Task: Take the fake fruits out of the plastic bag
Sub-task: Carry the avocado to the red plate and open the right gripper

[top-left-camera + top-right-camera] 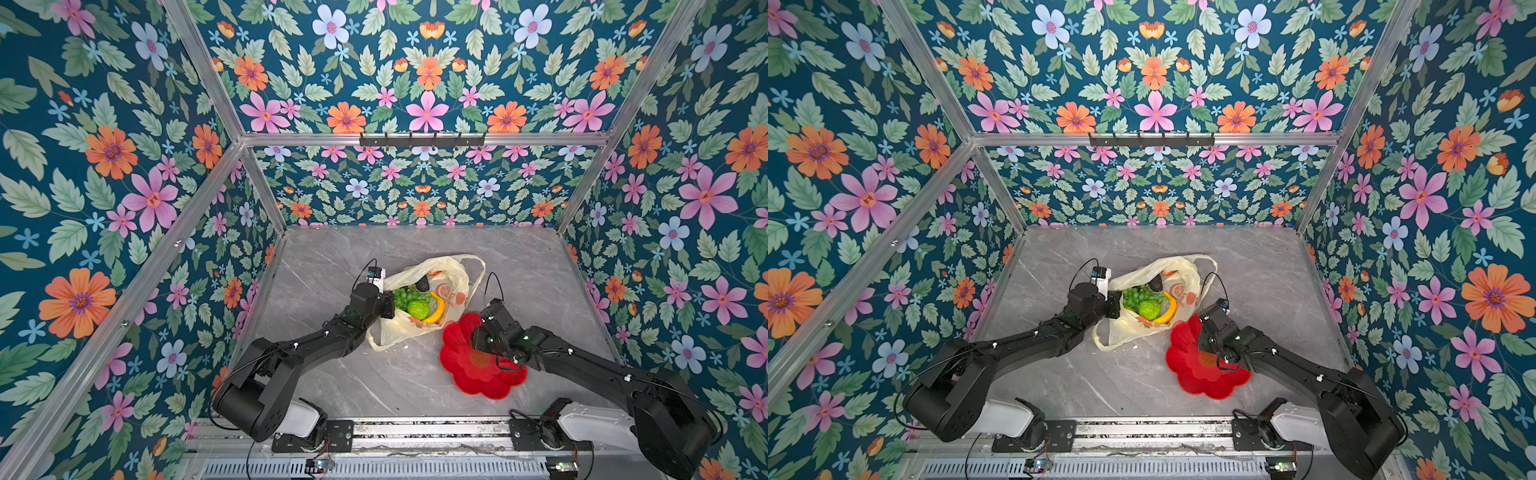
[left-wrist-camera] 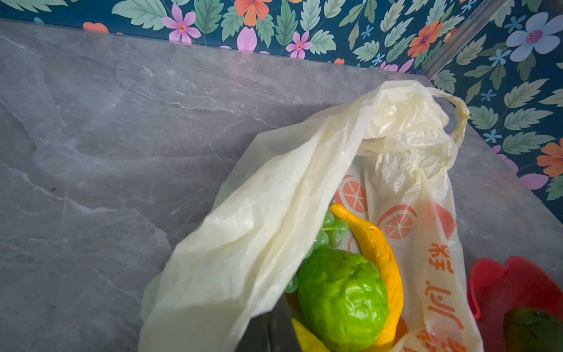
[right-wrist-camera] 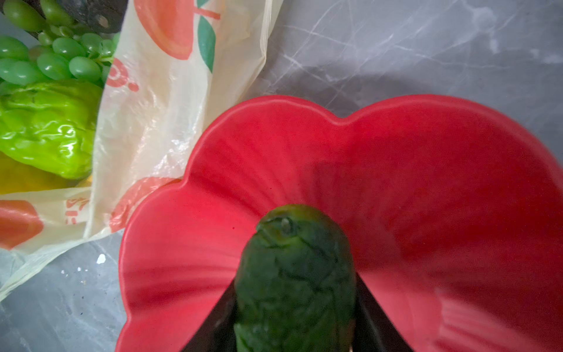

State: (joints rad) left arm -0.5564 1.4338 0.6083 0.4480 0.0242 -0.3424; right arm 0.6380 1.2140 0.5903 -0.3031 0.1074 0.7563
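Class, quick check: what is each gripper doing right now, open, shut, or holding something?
The left gripper is shut on the bag rim.
The right gripper is shut on a green and orange fruit, over the plate.

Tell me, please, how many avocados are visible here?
1. One dark avocado lies inside the plastic bag, beside the grapes; a green and orange fruit is held by the right gripper over the red plate. More may be hidden under other fruits.

Top views overhead; close wrist views share bag [image 2: 259, 228]
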